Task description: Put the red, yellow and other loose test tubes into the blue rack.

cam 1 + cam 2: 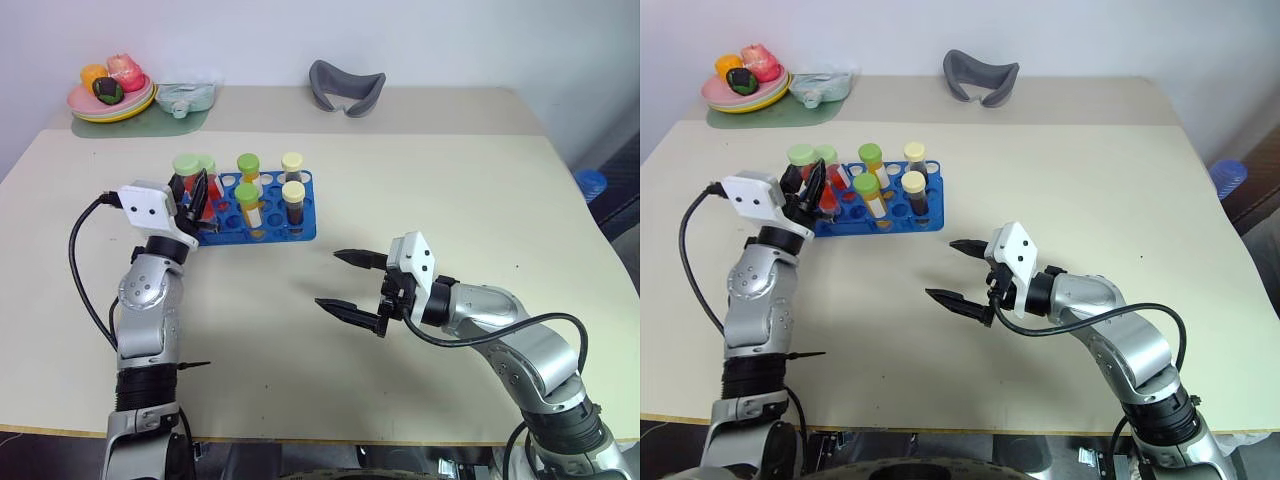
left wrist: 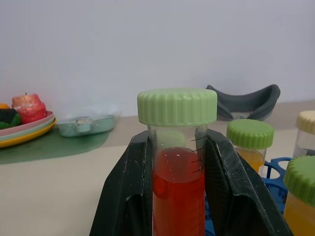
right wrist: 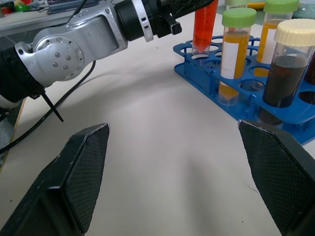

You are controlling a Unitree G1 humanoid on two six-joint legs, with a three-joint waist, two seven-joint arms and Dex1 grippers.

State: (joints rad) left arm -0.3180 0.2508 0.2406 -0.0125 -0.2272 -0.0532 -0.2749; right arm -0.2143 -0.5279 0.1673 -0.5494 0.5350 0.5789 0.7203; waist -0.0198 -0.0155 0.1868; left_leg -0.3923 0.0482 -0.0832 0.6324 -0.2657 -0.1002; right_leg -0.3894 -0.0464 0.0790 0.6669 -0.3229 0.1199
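Note:
My left gripper (image 1: 197, 195) is shut on a test tube of red liquid with a green cap (image 2: 178, 196), held upright over the left end of the blue rack (image 1: 285, 236). In the right wrist view the red tube's (image 3: 204, 24) lower end sits at the mouth of a corner hole. Standing in the rack are two yellow tubes with green caps (image 1: 248, 205) and two dark tubes with cream caps (image 1: 293, 200). My right gripper (image 1: 327, 279) hangs open and empty over bare table, in front of the rack and to its right.
At the table's back left sit a plate of toy food (image 1: 110, 95) and a pale green container (image 1: 185, 98) on a green mat. A grey curved object (image 1: 346, 88) lies at the back middle. A blue object (image 1: 592, 185) stands beyond the table's right edge.

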